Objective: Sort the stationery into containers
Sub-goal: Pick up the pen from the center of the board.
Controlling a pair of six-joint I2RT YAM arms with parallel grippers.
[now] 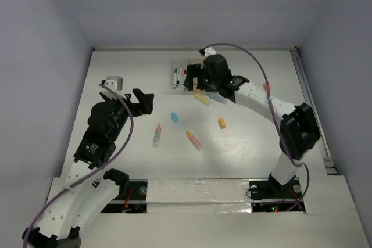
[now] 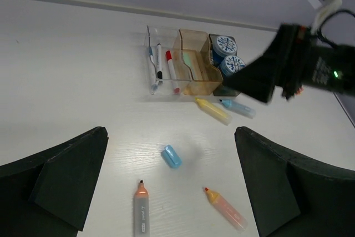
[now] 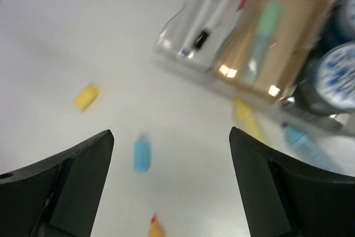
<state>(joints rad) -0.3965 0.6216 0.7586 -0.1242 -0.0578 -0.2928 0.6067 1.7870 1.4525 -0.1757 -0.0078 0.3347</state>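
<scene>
The three joined bins (image 2: 183, 88) stand at the back of the table: the clear bin (image 2: 151, 59) holds thin white pens (image 2: 159, 59), the orange bin (image 2: 202, 84) holds a green marker (image 2: 190, 62), and the dark bin holds two blue-white rolls (image 2: 226, 44). A yellow marker (image 2: 213, 110) and a blue marker (image 2: 238, 107) lie just in front of the bins. A blue cap-like bit (image 2: 171, 156), a grey marker with an orange tip (image 2: 141, 209) and a pink marker (image 2: 226, 208) lie mid-table. My left gripper (image 2: 169, 131) is open and empty high up to their left. My right gripper (image 3: 171, 132) is open and empty above the bins' front edge (image 1: 200, 82).
A small yellow-orange bit (image 1: 221, 123) lies right of the markers. The right arm (image 2: 277, 70) reaches over the bins' right end. White walls enclose the table on three sides. The right wrist view is motion-blurred.
</scene>
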